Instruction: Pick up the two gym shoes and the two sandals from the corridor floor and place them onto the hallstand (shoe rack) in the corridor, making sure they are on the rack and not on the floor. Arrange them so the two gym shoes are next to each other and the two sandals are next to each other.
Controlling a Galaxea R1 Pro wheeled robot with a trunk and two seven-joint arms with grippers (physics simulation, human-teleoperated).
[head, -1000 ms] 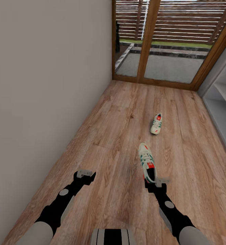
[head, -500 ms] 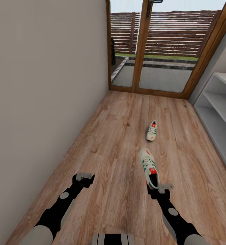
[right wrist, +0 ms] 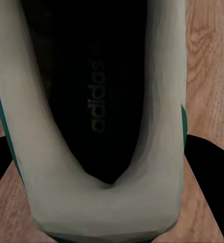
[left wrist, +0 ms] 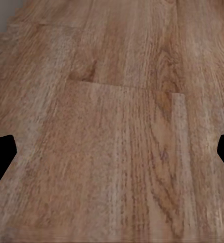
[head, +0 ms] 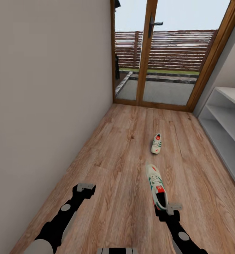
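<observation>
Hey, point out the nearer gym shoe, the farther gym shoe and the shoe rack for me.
nearer gym shoe [head: 155,183], head view, on its laces.
farther gym shoe [head: 156,144], head view, on its upper.
shoe rack [head: 227,121], head view, on a grey shelf.

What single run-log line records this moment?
right gripper: at near gym shoe heel, grasp unclear | left gripper: open, empty | far gym shoe: on corridor floor | hallstand: to the right

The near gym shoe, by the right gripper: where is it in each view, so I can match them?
Head view: near gym shoe low, right of centre, heel at the right gripper.
Right wrist view: its heel and dark inside between the fingers.
Left wrist view: not in it.
Shared landmark: the corridor floor.
</observation>
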